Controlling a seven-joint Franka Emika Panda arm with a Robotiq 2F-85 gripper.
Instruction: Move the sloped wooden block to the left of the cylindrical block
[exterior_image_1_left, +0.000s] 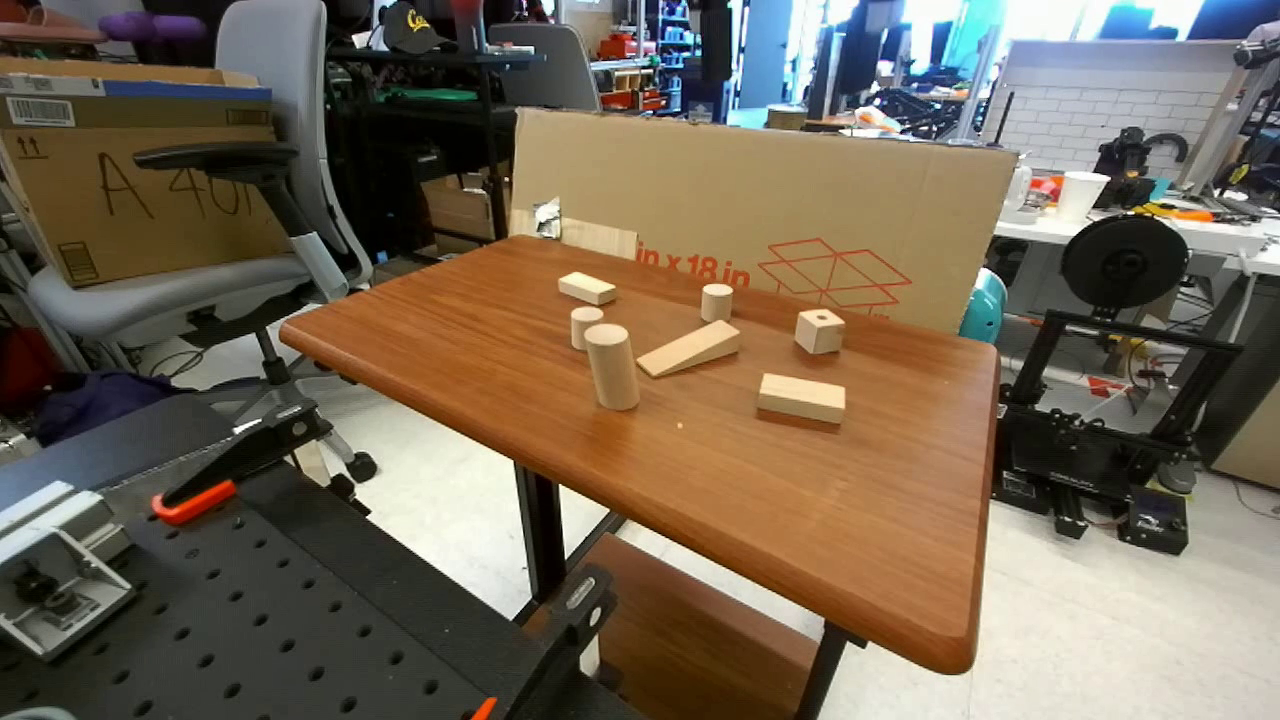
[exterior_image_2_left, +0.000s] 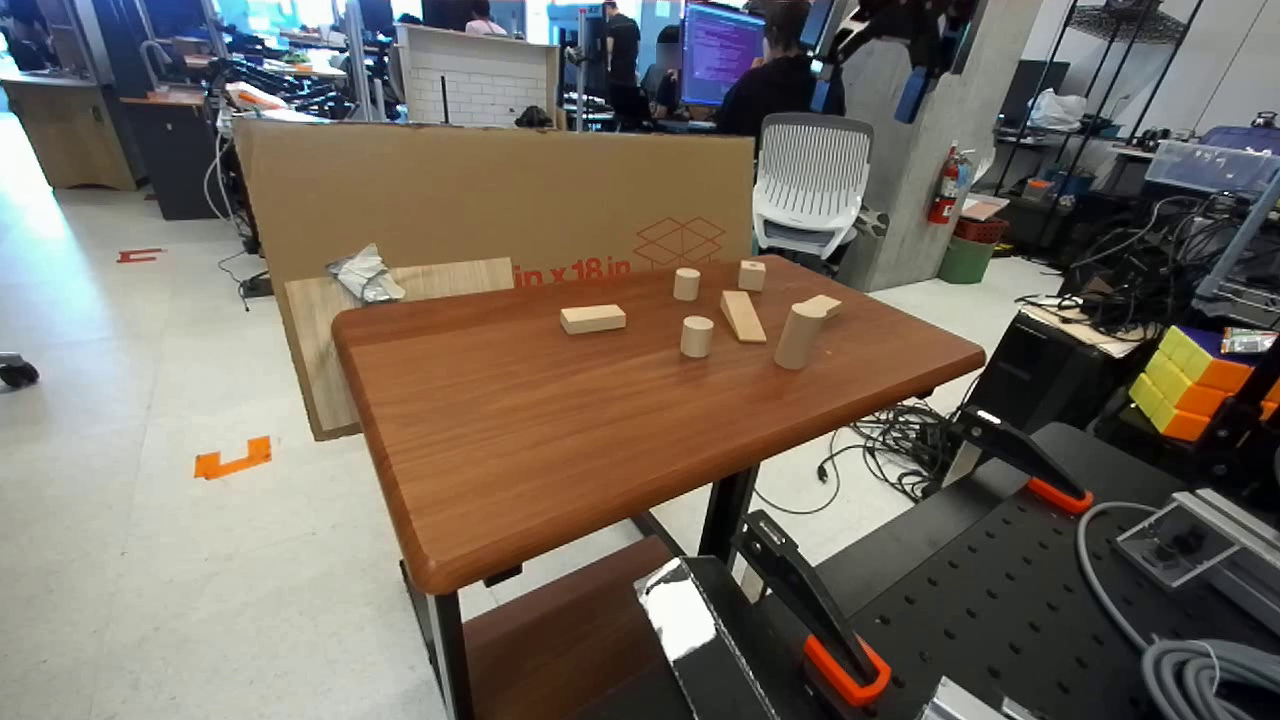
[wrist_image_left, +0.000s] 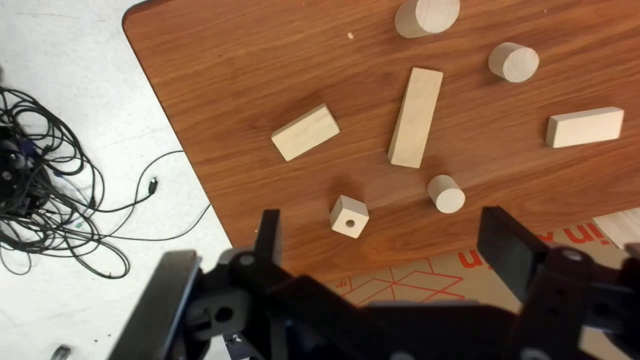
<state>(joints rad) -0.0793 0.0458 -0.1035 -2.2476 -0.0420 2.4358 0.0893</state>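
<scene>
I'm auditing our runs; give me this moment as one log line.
claw: open, empty | sloped wooden block: on table, ungrasped | tall cylinder: standing

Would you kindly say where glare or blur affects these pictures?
In an exterior view, the background washes out at upper right; in an exterior view, glare whitens the floor at the left edge; in the wrist view, the pincer blurs toward the bottom, while the sloped wooden block looks sharper.

The black fingers (wrist_image_left: 270, 235) end in flat pads (wrist_image_left: 507, 252), with round grey screws (wrist_image_left: 247, 259) near them. A dark hole (wrist_image_left: 223, 314) marks a grey link (wrist_image_left: 237, 304) beside a blurred bar (wrist_image_left: 157, 297) with a pale edge.
</scene>
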